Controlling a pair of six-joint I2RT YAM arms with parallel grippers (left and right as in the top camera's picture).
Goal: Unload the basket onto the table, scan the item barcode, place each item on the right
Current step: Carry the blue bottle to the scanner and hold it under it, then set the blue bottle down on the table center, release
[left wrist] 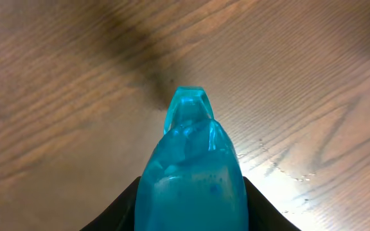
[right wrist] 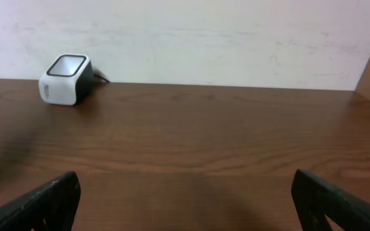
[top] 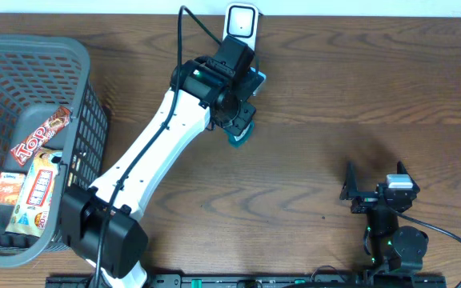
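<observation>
The teal item [top: 239, 138], a see-through blue-green plastic piece that narrows to a small tip, is off the bench [top: 374, 96] at the far middle of the scene. It sits just on the near side of the white scanner [top: 242, 22], which stands at the bench's far edge. Whether the item touches the scanner cannot be told from above, as the arm covers most of it. No barcode shows on the item in any view.

The left hand [top: 242, 104] is clenched partway around the item. In its wrist view the dark fingers [left wrist: 111, 218] press against both sides of the item's wide end, and the tip points away over bare wood.

At the far left a grey mesh basket [top: 94, 128] holds a red "Top" chocolate bar [top: 42, 134] lying slanted. Just on its near side lies a yellow-and-red snack packet [top: 38, 188], with a small orange packet [top: 8, 188] to the left of that.

The right hand [top: 374, 188] is at the near right, well apart from the item. It is spread wide with nothing between its fingers [right wrist: 44, 199].
</observation>
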